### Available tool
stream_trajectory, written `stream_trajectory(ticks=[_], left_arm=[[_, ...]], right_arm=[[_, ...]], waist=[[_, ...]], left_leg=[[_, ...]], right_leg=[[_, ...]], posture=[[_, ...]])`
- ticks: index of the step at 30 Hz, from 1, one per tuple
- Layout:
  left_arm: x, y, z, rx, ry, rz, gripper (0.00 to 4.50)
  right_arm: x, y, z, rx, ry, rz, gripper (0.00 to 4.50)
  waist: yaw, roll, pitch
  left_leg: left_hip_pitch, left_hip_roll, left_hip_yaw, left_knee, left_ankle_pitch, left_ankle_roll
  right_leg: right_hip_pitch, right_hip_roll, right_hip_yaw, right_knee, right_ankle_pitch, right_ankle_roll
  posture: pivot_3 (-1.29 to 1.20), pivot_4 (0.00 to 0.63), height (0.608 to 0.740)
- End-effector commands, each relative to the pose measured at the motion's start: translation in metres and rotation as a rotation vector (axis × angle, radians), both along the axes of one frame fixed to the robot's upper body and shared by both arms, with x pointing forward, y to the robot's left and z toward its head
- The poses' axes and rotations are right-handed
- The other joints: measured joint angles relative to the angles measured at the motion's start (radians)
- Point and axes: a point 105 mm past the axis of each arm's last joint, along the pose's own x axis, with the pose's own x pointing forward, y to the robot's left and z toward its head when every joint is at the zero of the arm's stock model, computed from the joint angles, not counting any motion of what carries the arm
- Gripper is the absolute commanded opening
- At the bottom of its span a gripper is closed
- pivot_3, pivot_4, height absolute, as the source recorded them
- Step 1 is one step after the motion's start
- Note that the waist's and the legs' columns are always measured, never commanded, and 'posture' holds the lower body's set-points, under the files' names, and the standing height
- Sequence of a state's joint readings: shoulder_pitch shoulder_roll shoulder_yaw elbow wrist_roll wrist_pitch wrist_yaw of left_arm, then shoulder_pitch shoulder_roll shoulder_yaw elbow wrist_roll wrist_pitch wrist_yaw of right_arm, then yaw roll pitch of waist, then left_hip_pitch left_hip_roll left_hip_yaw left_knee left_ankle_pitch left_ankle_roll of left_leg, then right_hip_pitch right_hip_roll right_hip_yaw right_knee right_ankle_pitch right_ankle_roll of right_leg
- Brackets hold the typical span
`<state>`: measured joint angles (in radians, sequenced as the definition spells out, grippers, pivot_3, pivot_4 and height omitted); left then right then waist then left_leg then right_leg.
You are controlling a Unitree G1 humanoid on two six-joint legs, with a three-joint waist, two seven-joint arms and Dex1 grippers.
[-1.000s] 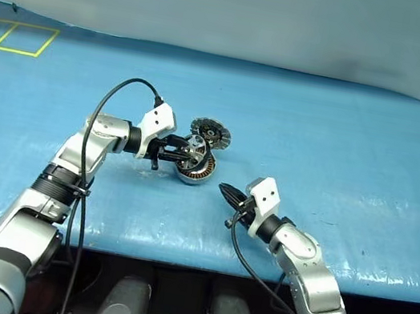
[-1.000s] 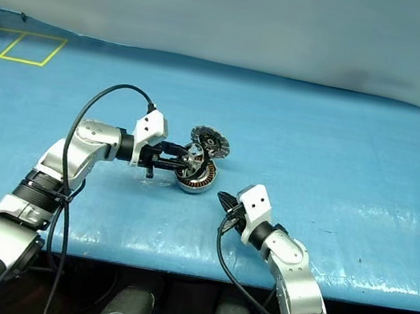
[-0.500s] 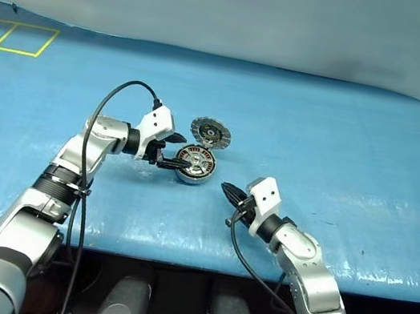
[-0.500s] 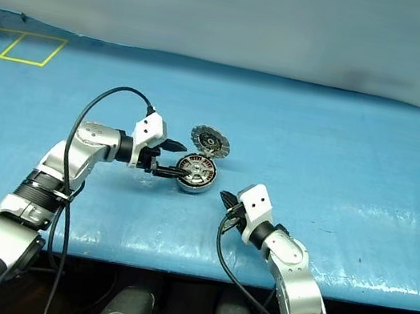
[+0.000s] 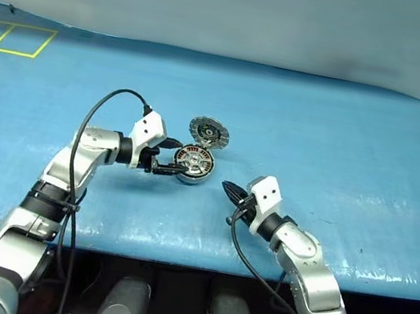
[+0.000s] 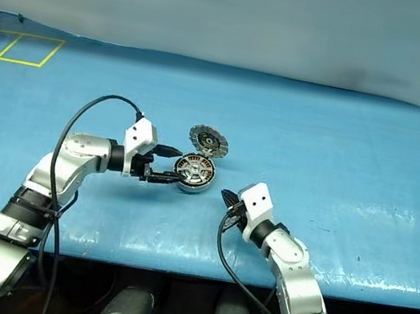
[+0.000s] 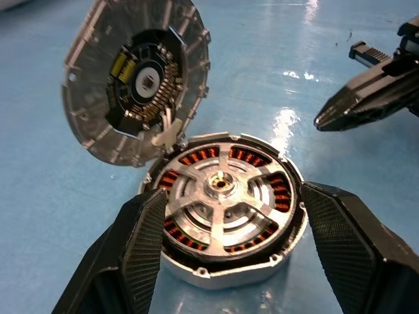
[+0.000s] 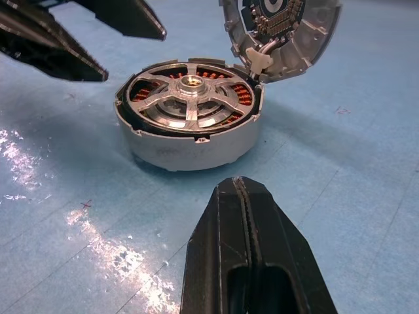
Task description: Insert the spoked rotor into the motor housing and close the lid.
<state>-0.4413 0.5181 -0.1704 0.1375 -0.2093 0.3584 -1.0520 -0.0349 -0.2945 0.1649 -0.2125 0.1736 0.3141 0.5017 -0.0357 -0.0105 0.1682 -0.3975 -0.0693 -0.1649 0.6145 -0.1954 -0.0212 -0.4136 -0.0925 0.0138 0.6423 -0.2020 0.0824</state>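
The motor housing lies flat on the blue mat, copper windings showing around its inside. The spoked rotor sits level inside it, hub in the centre. The lid stands tilted open at the housing's far rim, its inner face towards me. My left gripper is open, its fingers on either side of the housing's left edge and a little apart from it. My right gripper is shut and empty, hovering just right of the housing and pointing at it.
The blue mat covers the whole table, with its front edge just below my arms. Yellow tape squares mark the far left corner. A black cable loops over my left forearm.
A second ago my left gripper held the rotor tilted over the housing. The rotor now lies flat inside it, and the gripper has opened and drawn back to the left. The right arm stayed put.
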Motion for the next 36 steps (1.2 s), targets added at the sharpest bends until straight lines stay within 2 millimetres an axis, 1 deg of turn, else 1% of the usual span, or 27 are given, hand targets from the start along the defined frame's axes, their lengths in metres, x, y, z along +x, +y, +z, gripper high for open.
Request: stream_trajectory(ticks=[1, 4, 8, 11, 14, 16, 20, 22, 25, 26, 30, 33, 36], left_arm=[[-0.007, 0.005, 0.009, -0.018, -0.041, 0.028, 3.53], [-0.017, 0.008, 0.000, -0.012, -0.022, 0.047, 3.53], [-0.022, 0.009, -0.008, 0.001, -0.016, 0.068, 3.53], [-0.025, 0.006, -0.007, -0.027, -0.036, 0.051, 3.53], [-0.030, 0.003, -0.004, -0.070, -0.060, 0.026, 3.53], [-0.031, 0.003, -0.004, -0.082, -0.062, 0.019, 3.53], [-0.033, 0.003, -0.002, -0.120, -0.066, 0.016, 3.53], [-0.034, 0.003, -0.002, -0.128, -0.066, 0.016, 3.53], [-0.038, 0.007, -0.003, -0.127, -0.075, 0.018, 3.53], [-0.039, 0.008, -0.003, -0.127, -0.076, 0.019, 3.53], [-0.045, 0.016, -0.007, -0.120, -0.045, 0.026, 3.53], [-0.048, 0.021, -0.006, -0.132, -0.020, 0.035, 3.53], [-0.050, 0.026, -0.006, -0.135, -0.009, 0.055, 3.53]], right_arm=[[0.019, -0.015, 0.020, 0.022, -0.057, -0.116, 0.00], [0.035, -0.030, 0.023, 0.008, -0.057, -0.212, 0.00], [0.050, -0.032, 0.029, -0.020, -0.067, -0.215, 0.00], [0.062, -0.029, 0.038, -0.031, -0.092, -0.193, 0.00], [0.079, -0.024, 0.051, -0.022, -0.116, -0.160, 0.00], [0.085, -0.020, 0.058, -0.009, -0.127, -0.138, 0.00], [0.101, 0.001, 0.079, 0.048, -0.142, -0.032, 0.00], [0.104, 0.007, 0.083, 0.060, -0.145, -0.003, 0.00], [0.107, 0.031, 0.096, 0.097, -0.148, 0.090, 0.00], [0.107, 0.036, 0.098, 0.102, -0.148, 0.109, 0.00], [0.102, 0.057, 0.095, 0.091, -0.126, 0.196, 0.00], [0.098, 0.062, 0.090, 0.083, -0.118, 0.218, 0.00], [0.090, 0.064, 0.087, 0.112, -0.099, 0.244, 0.00]], waist=[[-0.001, 0.000, 0.000], [0.001, 0.000, 0.000], [0.005, 0.000, 0.000], [0.002, 0.000, 0.000], [-0.002, 0.000, 0.000], [-0.001, 0.000, 0.000], [-0.007, 0.000, 0.000], [-0.006, 0.000, 0.000], [-0.010, 0.001, 0.000], [-0.011, 0.001, 0.000], [-0.013, 0.001, 0.000], [-0.015, 0.001, 0.000], [-0.014, 0.001, 0.000]], left_leg=[[0.000, 0.000, 0.000, 0.000, 0.000, 0.000], [0.000, 0.000, 0.000, 0.001, 0.000, 0.000], [0.001, 0.000, 0.000, 0.000, 0.000, 0.000], [0.000, 0.000, 0.001, 0.000, 0.000, 0.000], [0.001, 0.000, 0.002, 0.000, 0.000, 0.000], [0.001, 0.000, 0.002, 0.000, 0.000, 0.000], [0.001, 0.000, 0.002, 0.000, 0.000, 0.000], [0.001, 0.000, 0.002, 0.000, 0.000, 0.000], [0.001, 0.000, 0.002, -0.001, 0.000, 0.000], [0.001, 0.000, 0.002, -0.001, 0.000, 0.000], [0.001, 0.000, 0.001, -0.001, 0.000, 0.000], [0.001, 0.000, 0.001, -0.001, 0.000, 0.000], [0.001, 0.000, 0.001, -0.001, 0.000, 0.000]], right_leg=[[0.000, 0.000, 0.000, 0.000, 0.000, 0.000], [0.000, 0.000, 0.000, 0.000, -0.001, -0.002], [0.000, 0.000, 0.000, 0.000, -0.001, -0.002], [0.000, 0.000, 0.001, 0.000, -0.001, -0.002], [0.000, 0.000, 0.001, 0.000, -0.001, -0.002], [0.000, 0.000, 0.001, 0.000, -0.001, -0.002], [0.000, 0.000, 0.001, 0.000, 0.000, -0.001], [0.000, 0.000, 0.001, 0.000, 0.000, -0.001], [0.000, 0.000, 0.001, 0.000, 0.000, -0.001], [0.000, 0.000, 0.001, 0.000, 0.000, -0.001], [-0.001, 0.001, 0.001, 0.000, 0.000, -0.001], [-0.001, 0.001, 0.001, 0.000, 0.000, -0.001], [-0.001, 0.001, 0.001, 0.001, 0.000, -0.001]], posture=[[0.00, 0.150, 0.740], [0.00, 0.150, 0.740], [0.00, 0.150, 0.740], [0.00, 0.150, 0.740], [0.00, 0.150, 0.740], [0.00, 0.150, 0.740], [0.00, 0.150, 0.740], [0.00, 0.150, 0.740], [0.00, 0.150, 0.740], [0.00, 0.150, 0.740], [0.00, 0.150, 0.740], [0.00, 0.150, 0.740], [0.00, 0.150, 0.740]])
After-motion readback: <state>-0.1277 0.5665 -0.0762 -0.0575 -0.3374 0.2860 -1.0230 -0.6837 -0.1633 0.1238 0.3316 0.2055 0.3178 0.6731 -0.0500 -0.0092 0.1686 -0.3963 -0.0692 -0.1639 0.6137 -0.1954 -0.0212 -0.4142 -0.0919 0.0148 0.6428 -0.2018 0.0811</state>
